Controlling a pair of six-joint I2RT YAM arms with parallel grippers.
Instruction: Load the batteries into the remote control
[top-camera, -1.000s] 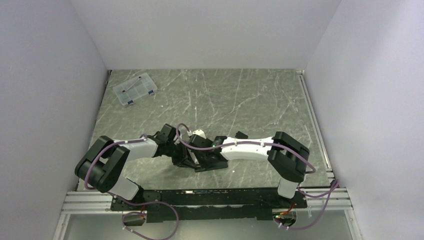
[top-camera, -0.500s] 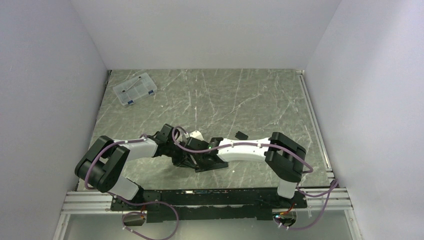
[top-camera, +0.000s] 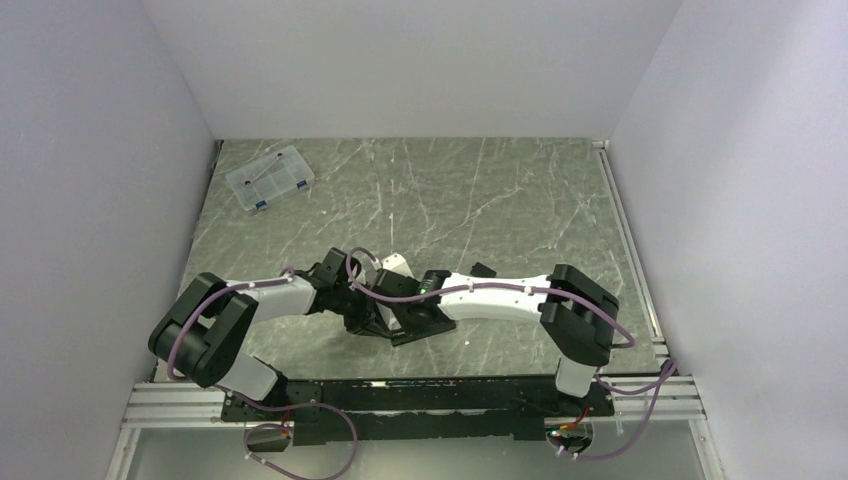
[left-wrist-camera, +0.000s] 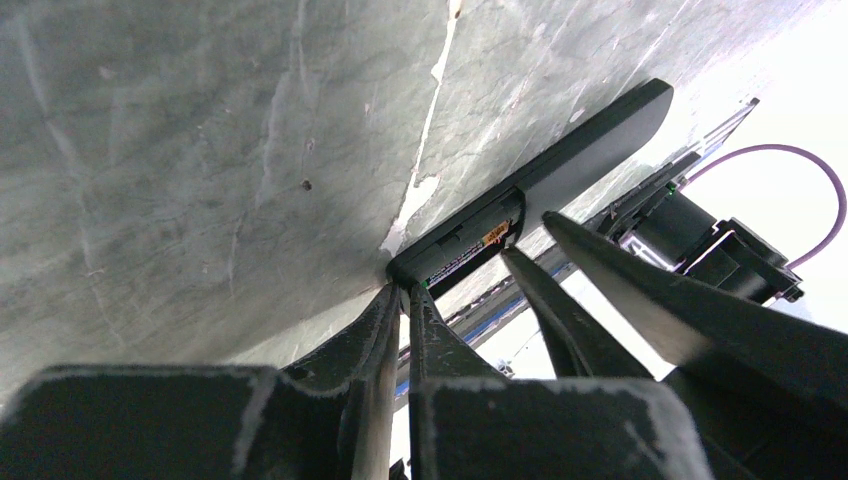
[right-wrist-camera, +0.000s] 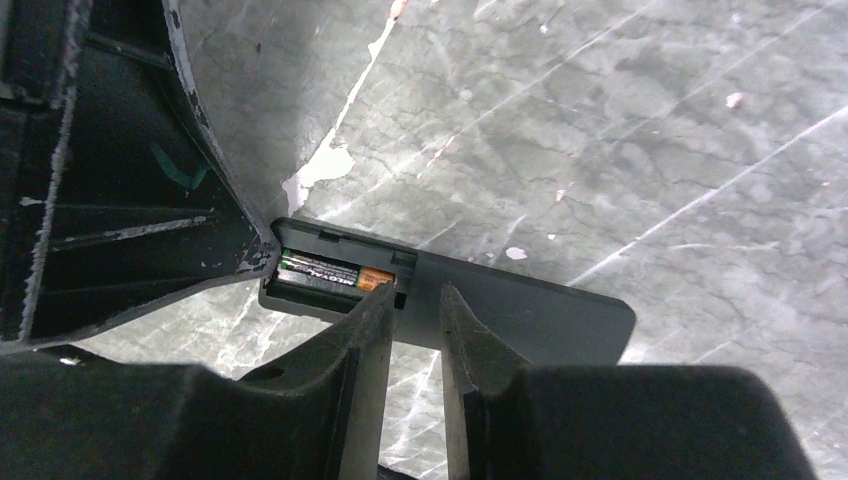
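The black remote control (right-wrist-camera: 520, 312) lies flat on the marble table, its battery compartment open at the left end. One battery (right-wrist-camera: 335, 275), dark with a green band and an orange end, lies in the compartment. I see no second cell. My right gripper (right-wrist-camera: 416, 300) hovers over the remote beside the compartment, its fingers a narrow gap apart and empty. My left gripper (left-wrist-camera: 403, 298) is shut, its tips against the compartment end of the remote (left-wrist-camera: 560, 170). In the top view both grippers meet at the remote (top-camera: 418, 328).
A clear plastic compartment box (top-camera: 268, 178) sits at the far left of the table. A small black piece (top-camera: 483, 270) lies just behind the right forearm. The white walls close in on three sides.
The right arm has shifted slightly over the remote. Both grippers have stayed at the remote's compartment end.
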